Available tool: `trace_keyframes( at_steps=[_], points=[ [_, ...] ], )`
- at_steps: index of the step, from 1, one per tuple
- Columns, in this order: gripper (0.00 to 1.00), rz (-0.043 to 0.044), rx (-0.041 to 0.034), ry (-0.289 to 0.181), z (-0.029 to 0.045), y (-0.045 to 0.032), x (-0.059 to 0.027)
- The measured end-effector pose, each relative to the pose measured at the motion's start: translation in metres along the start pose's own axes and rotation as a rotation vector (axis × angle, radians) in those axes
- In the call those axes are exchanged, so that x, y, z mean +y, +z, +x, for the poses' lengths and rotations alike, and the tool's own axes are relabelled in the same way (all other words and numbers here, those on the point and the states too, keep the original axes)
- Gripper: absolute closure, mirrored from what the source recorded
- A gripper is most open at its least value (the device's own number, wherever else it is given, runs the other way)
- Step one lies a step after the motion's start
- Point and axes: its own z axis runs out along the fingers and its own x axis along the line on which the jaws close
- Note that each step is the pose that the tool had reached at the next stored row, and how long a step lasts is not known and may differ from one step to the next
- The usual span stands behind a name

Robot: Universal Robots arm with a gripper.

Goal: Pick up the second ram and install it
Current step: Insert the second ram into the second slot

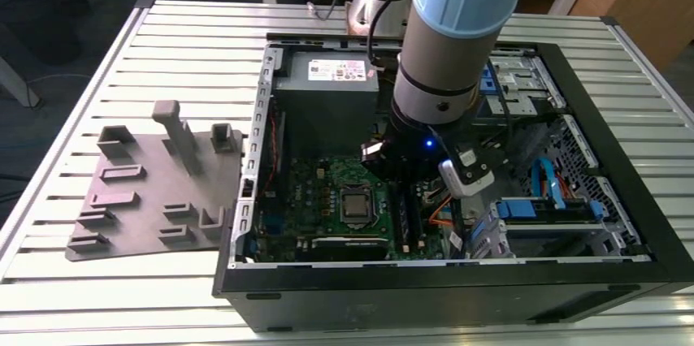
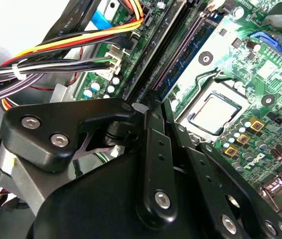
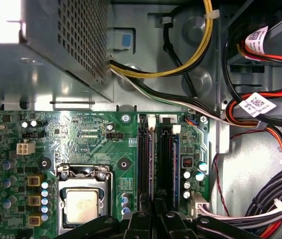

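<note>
- The step in hand appears to be the install, not the pick-up. The robot's black hand (image 2: 148, 107) is down inside the open black computer case (image 1: 434, 297), right over the long black memory slots (image 3: 169, 164) on the wide green board (image 3: 96, 144).
- In both wrist views the hand is drawn narrow, its fingertips (image 3: 141, 219) close together at the line of the slots.
- The second ram (image 2: 155, 59), a slim dark circuit strip, appears to run edge-on out from between the fingertips and along the slots. From that the hand is judged to be pinching it. How deep the strip sits in its slot cannot be told.
- The slots lie just beside the square silver processor (image 3: 81, 206), with bundled cables near their far side.
- In the exterior view the grey plastic tray with upright posts (image 1: 130, 216) lies on the slatted white worktop (image 1: 109, 305), at the exterior view's left of the case and well apart from the hand.
- Judged from this, the next move calls for the strip to stay parallel to its slot, with straight, even pressure so both ends seat together. A tilt could jam one end, and the white end clips (image 3: 175, 128) must be free to close.
</note>
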Motion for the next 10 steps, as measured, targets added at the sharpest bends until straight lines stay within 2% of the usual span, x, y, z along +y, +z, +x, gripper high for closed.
trace_keyframes(
  at_steps=[10],
  points=[
    [0.89, 0.0002, 0.0000, -0.005, -0.0001, -0.0002, 0.0000]
  ],
)
